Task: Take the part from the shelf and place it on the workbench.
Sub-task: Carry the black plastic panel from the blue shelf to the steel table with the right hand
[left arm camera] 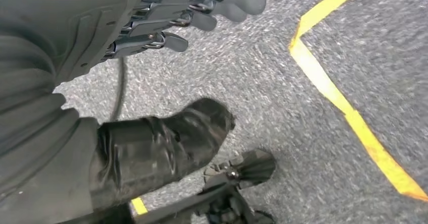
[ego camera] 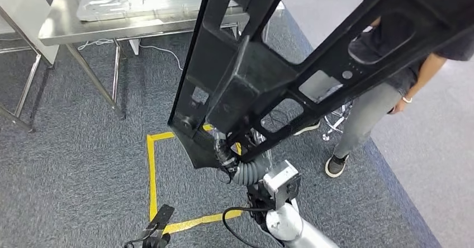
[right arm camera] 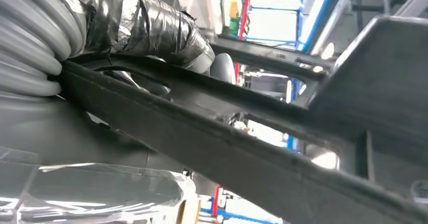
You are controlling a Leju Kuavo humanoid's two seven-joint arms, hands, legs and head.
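Part (ego camera: 262, 75) off the shelf, gripped in right robot hand (ego camera: 226, 156), raised above it. Left robot hand (left arm camera: 186, 12) hangs spread, holding nothing. Bench (ego camera: 61, 27) well ahead; placement remains.

big black part (ego camera: 262, 75) blocks the way ahead; person (ego camera: 374, 108) stands right beside it, open carpet (ego camera: 72, 164) on the left.

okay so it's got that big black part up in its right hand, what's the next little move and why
Probably carry it forward toward the steel workbench. The right hand grips the black part by its lower end, raised over the carpet near the yellow tape, short of the bench. A person stands close on the right, so move slowly.
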